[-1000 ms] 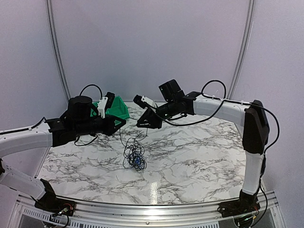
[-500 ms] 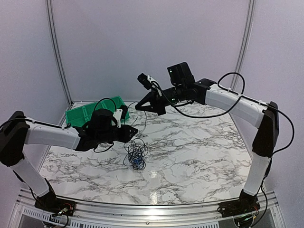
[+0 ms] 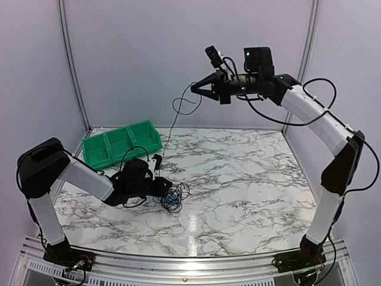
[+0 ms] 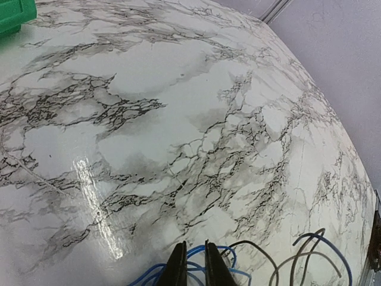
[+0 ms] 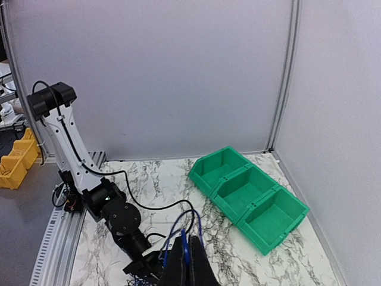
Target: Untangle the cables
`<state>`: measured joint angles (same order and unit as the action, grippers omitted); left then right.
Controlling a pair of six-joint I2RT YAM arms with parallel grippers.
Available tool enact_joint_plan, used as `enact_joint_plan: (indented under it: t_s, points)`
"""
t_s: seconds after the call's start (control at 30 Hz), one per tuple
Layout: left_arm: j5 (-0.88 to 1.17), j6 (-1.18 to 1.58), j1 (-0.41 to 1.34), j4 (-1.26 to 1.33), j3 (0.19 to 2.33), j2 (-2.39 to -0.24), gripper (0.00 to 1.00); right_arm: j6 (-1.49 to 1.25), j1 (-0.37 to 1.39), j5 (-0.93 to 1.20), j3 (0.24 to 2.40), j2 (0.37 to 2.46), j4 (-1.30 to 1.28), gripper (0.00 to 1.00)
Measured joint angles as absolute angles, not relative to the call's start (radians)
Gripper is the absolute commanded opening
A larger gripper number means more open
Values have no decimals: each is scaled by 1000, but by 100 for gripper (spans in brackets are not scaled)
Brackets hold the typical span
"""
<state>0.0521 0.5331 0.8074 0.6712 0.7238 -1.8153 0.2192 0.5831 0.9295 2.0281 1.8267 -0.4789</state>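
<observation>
Pulling one strand [image 3: 171, 127] free: right gripper [image 3: 194, 91], pressed shut, pinches it high above; cables [image 3: 174, 199] lie at tips of left gripper [image 4: 195, 265], narrowly parted, grip unclear. Next: pin cables, draw strand out

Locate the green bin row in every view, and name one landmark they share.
Top external: green bin row sits back left on the marble tabletop.
Left wrist: only a corner shows, at the top-left edge.
Right wrist: right of centre.
Shared landmark: the marble tabletop, visible in all three.
</observation>
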Motion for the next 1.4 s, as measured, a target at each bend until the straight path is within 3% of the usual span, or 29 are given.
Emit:
enact_joint_plan:
  t_s: [0.33,0.53,0.8,1.03,1.23,1.4]
  points:
    - [31,562,823,709,702,-1878,21,214,480,946,2120,1809,-477,0]
    - [14,562,827,712,657,-1837,31,260,397,902,2140,1773,-481,0]
    - [-66,462,827,636,609,-1489,53,381,400,783,1807,1674,-485,0]
    - [-66,258,827,463,719,-1344,54,514,513,640,1578,1672,-549,0]
    - [73,150,827,389,785,-1351,57,574,593,609,1573,1677,-575,0]
    - [164,115,829,384,843,-1426,50,581,620,607,1634,1730,-592,0]
